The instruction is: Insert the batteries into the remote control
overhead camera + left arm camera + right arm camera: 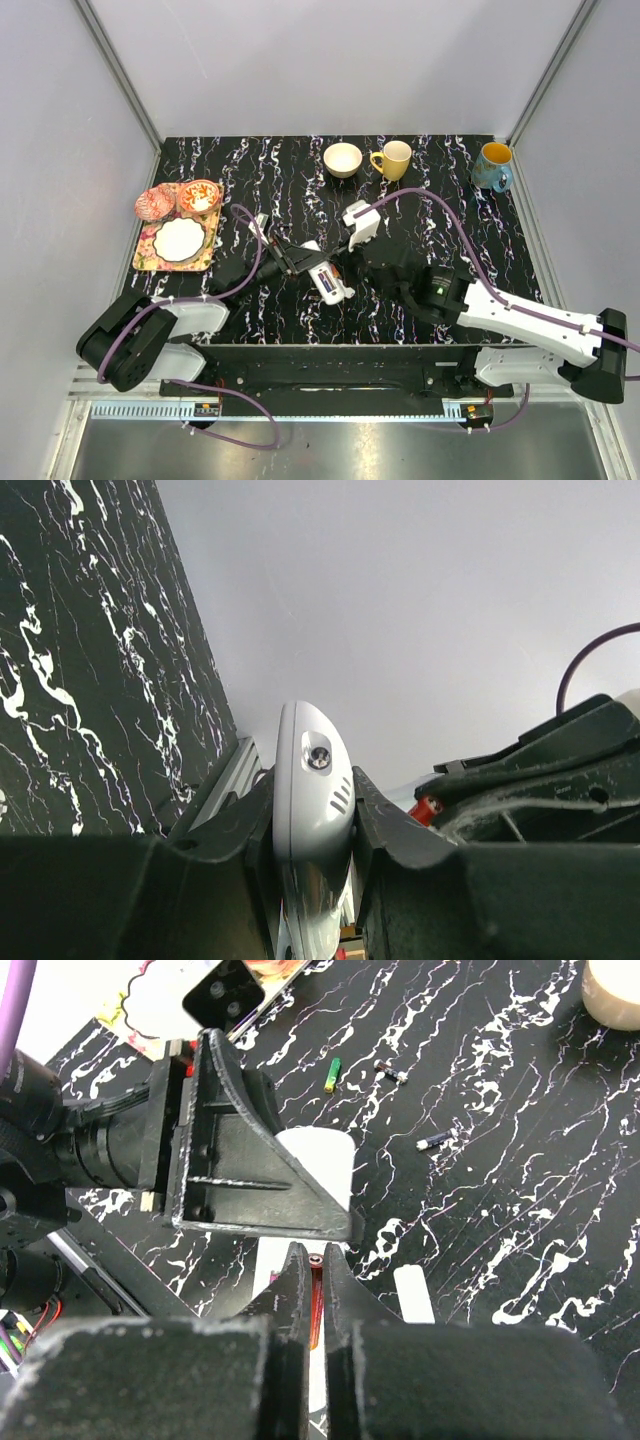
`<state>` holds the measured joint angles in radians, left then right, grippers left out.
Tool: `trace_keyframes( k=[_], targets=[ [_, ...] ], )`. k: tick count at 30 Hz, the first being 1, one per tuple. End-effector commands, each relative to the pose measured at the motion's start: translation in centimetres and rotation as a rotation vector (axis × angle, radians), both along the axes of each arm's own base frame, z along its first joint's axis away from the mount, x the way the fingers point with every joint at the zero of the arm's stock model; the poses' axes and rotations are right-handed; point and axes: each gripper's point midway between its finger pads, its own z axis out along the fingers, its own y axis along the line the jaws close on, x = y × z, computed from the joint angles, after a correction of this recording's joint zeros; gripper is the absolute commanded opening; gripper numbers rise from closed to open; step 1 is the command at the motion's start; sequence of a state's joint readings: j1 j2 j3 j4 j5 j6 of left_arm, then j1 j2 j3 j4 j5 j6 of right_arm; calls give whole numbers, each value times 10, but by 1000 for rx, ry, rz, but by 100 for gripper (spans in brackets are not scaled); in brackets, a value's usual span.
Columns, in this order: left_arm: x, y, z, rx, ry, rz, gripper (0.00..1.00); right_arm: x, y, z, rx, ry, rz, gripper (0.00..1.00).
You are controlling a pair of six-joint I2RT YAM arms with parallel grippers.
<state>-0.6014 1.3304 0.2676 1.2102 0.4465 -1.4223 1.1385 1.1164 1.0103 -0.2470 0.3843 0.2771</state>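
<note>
The white remote control (329, 283) is clamped edge-on between my left gripper's (300, 259) fingers just above the table's middle. In the left wrist view it fills the gap between the jaws (312, 800). My right gripper (313, 1260) is shut on a red-orange battery (316, 1298) and holds it right over the remote's white body (318, 1156), close beside the left finger (250, 1160). The battery's red end also shows in the left wrist view (428, 806). Loose batteries lie on the table beyond: a green-yellow one (333, 1077), a dark one (391, 1070) and a bluish one (437, 1140).
A small white flat piece (413, 1293) lies on the table right of my right fingers. A cream bowl (343, 159), a yellow mug (393, 159) and a blue mug (493, 166) stand at the back. A tray with dishes (178, 240) sits at the left.
</note>
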Motion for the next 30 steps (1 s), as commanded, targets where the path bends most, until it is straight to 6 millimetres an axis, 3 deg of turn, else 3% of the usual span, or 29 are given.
trace_keyframes(
  k=[1, 24, 30],
  targets=[
    [8, -2, 33, -57, -70, 24, 0, 3, 10, 15, 20, -75, 8, 0],
    [9, -3, 42, -89, -67, 23, 0, -4, 8, -19, -49, -39, 20, 0],
    [9, -4, 43, -88, -69, 18, 0, -2, 10, -15, -18, -51, 9, 0]
  ],
)
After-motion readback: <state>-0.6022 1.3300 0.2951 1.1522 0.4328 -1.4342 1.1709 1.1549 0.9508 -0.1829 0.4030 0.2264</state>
